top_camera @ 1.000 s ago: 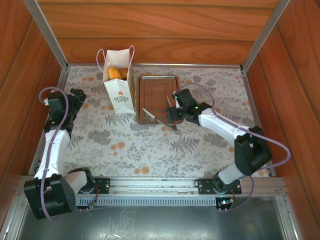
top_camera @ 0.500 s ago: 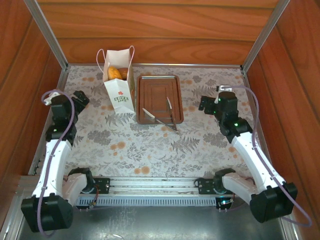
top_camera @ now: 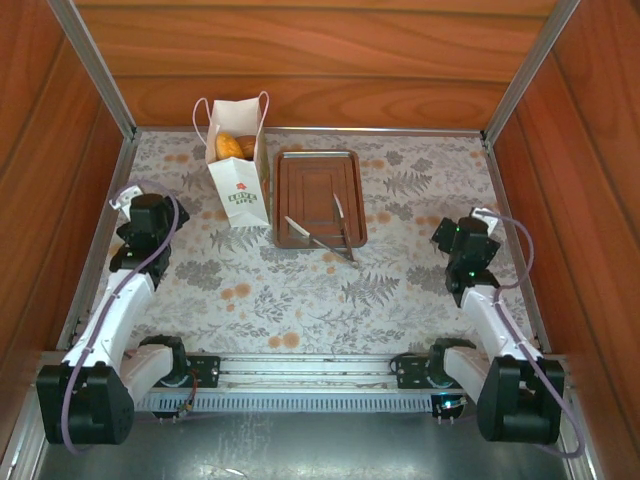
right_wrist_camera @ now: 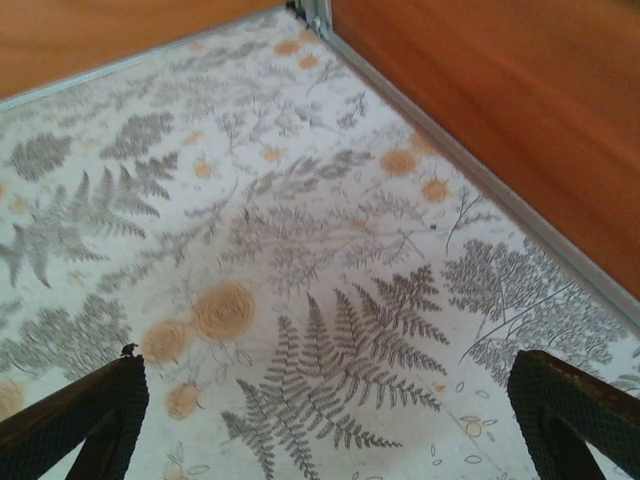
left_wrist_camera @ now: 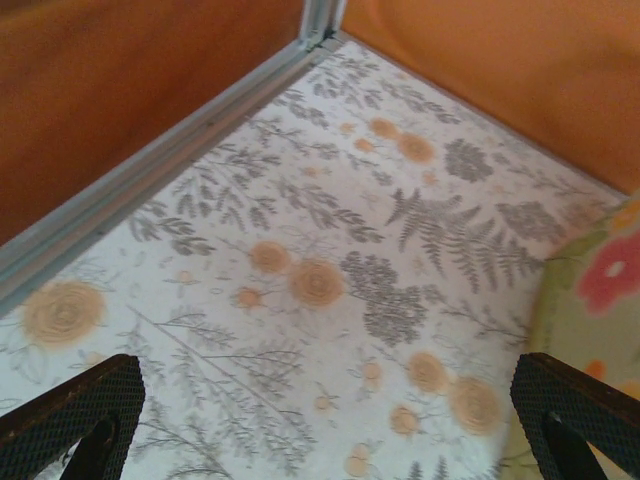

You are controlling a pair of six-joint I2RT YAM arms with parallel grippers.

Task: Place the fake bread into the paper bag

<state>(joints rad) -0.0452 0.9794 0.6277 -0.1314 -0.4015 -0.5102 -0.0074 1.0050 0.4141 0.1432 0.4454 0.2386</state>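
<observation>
The white paper bag [top_camera: 240,185] stands upright at the back left, its red-and-green print facing the near edge. Golden and brown fake bread [top_camera: 233,146] shows inside its open mouth. My left gripper [top_camera: 148,212] hovers left of the bag, apart from it, and is open. In the left wrist view its fingers [left_wrist_camera: 78,412] are spread wide over bare cloth, and the bag's blurred flower-patterned side [left_wrist_camera: 598,290] sits at the right edge. My right gripper [top_camera: 462,236] is at the right side, open; its fingers [right_wrist_camera: 572,405] frame only fern-patterned cloth.
A brown rectangular tray [top_camera: 318,170] lies right of the bag with thin metal tongs [top_camera: 325,238] across its near edge. Wooden walls with metal corner rails [right_wrist_camera: 315,14] close in the floral tablecloth [top_camera: 300,290] on three sides.
The right gripper has pulled away from the tray and tongs to the right side and nearer its base. The left gripper is still left of the bag. Bag, tray and tongs stay put.
</observation>
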